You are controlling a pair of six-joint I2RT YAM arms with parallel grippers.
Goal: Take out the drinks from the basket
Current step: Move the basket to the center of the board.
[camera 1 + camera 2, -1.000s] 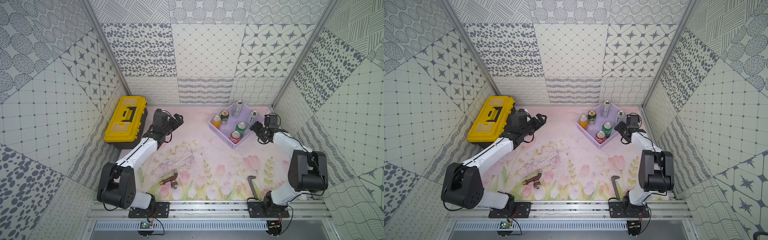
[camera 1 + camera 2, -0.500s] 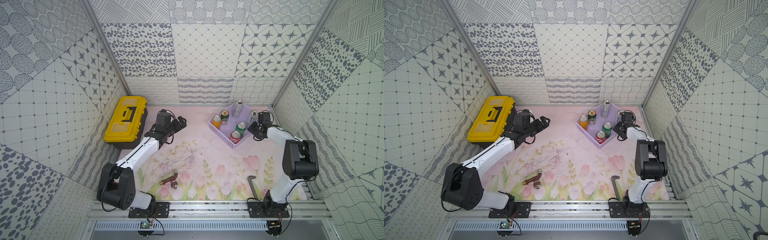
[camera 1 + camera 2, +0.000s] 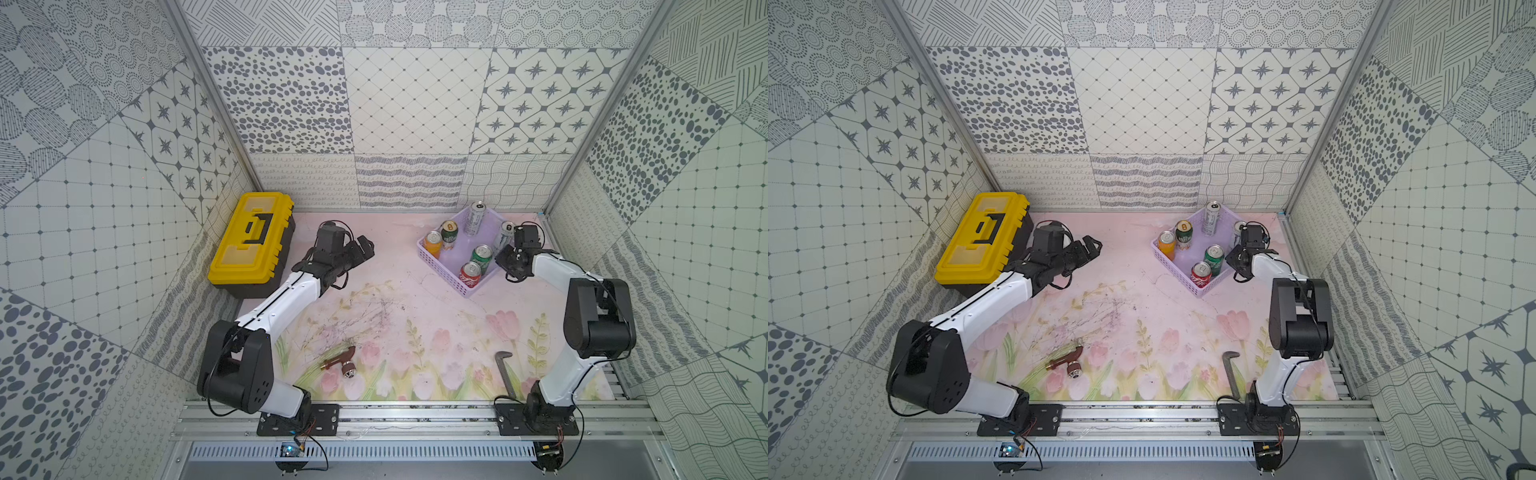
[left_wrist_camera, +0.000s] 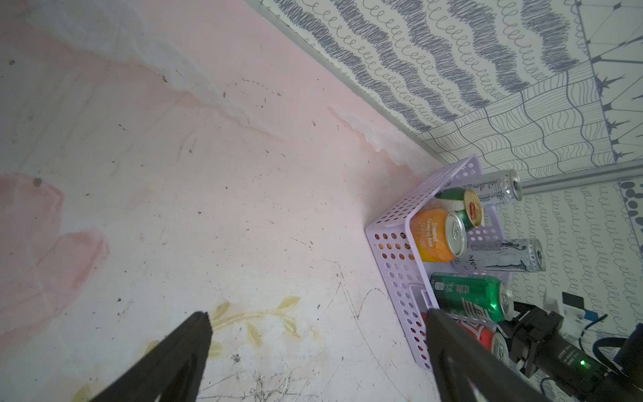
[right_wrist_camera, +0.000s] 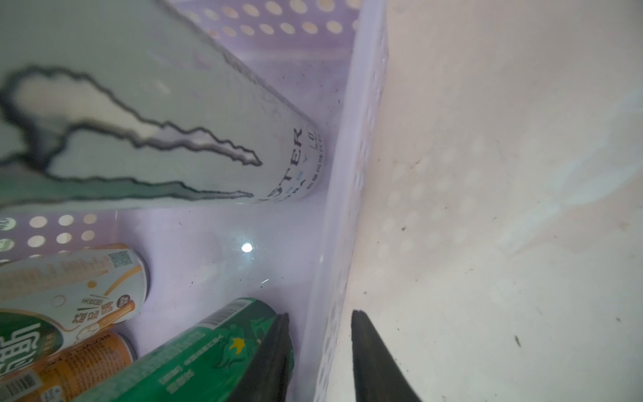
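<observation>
The lavender basket (image 3: 440,266) stands at the back right and holds the drinks upright: orange (image 3: 433,243), dark green-and-white (image 3: 449,233), two tall white cans (image 3: 474,216) (image 3: 505,237), green (image 3: 481,255) and red (image 3: 469,274). My right gripper (image 5: 318,313) sits at the basket's right side (image 3: 500,259). It has closed down on the basket wall (image 5: 348,174), one finger inside beside the green can (image 5: 195,355), one outside. My left gripper (image 4: 318,315) hangs open and empty over the mat (image 3: 365,249), left of the basket (image 4: 393,264).
A yellow and black toolbox (image 3: 251,241) stands at the back left. A brown tap fitting (image 3: 338,361) and a metal hooked bar (image 3: 505,370) lie near the front edge. Patterned walls close in the back and both sides.
My right gripper moved in to the basket's right wall and its jaws narrowed from wide to close about the wall. The left arm shifted slightly towards the middle, still open.
</observation>
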